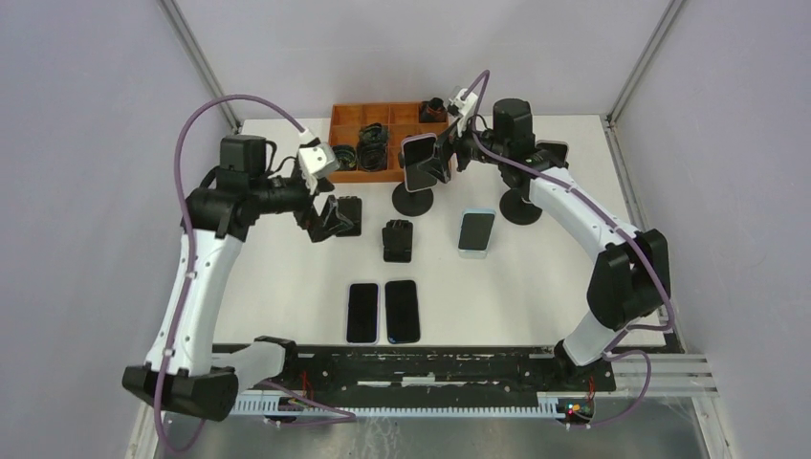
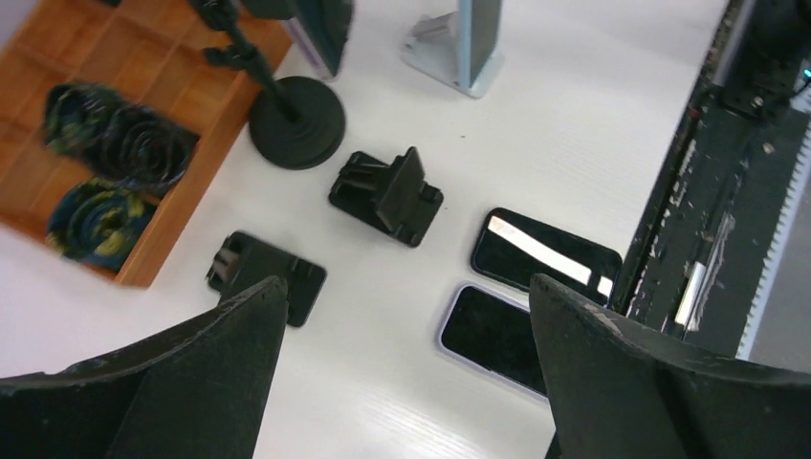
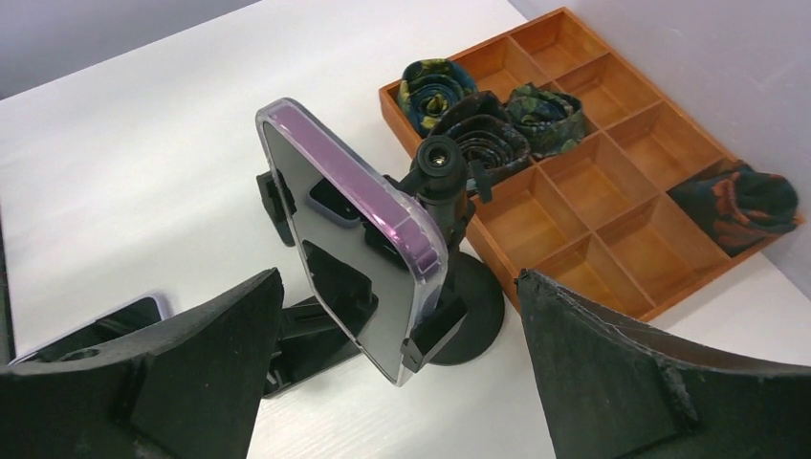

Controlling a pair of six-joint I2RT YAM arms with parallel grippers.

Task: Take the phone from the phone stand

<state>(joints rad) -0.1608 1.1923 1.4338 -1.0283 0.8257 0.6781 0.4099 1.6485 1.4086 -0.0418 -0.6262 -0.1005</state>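
Phone [image 3: 339, 249] on stand [image 3: 475, 308] (tray [image 3: 598, 163] behind)

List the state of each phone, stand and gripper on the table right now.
purple-cased phone, clamped in its stand
right gripper, open, facing that phone
left gripper, open, empty
near phones, lying flat, screens up
third phone, propped in blue holder
folding stand, empty
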